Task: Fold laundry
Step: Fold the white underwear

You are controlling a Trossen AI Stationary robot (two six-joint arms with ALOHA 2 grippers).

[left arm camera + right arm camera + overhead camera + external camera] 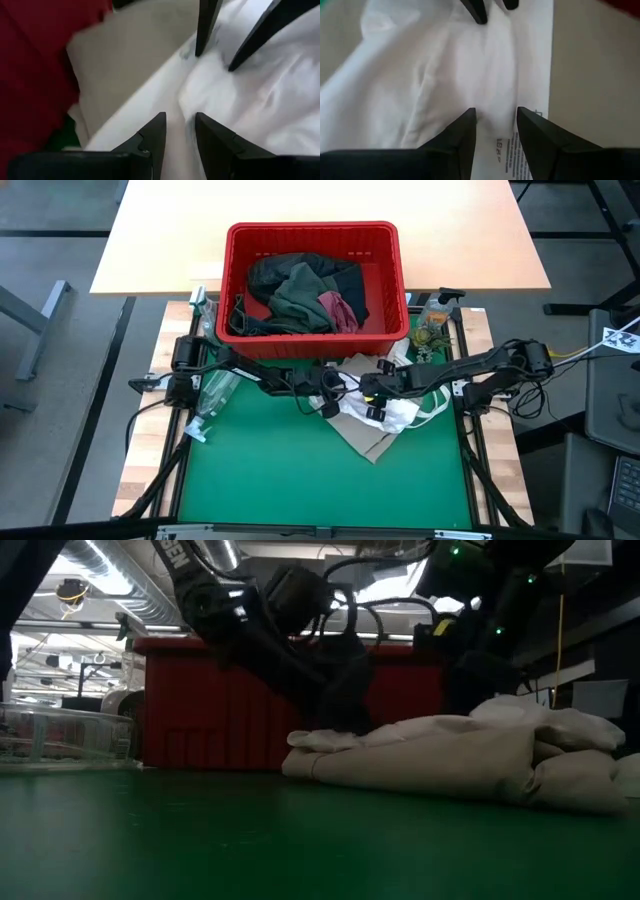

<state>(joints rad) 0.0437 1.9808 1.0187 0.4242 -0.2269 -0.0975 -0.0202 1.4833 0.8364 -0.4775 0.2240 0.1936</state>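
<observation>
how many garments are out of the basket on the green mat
2: a tan top and a white one with straps lie bunched on the green mat, just in front of the red basket. More could be hidden beneath them.

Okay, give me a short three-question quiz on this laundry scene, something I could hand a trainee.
1. True or false: the tan top lies inside the red basket.
2. Which surface is the tan top on? A) green mat B) light wooden tabletop C) floor
3. Fill in: the left gripper and right gripper meet over the ____.

Key: 1 false; 2 A; 3 white top
</observation>
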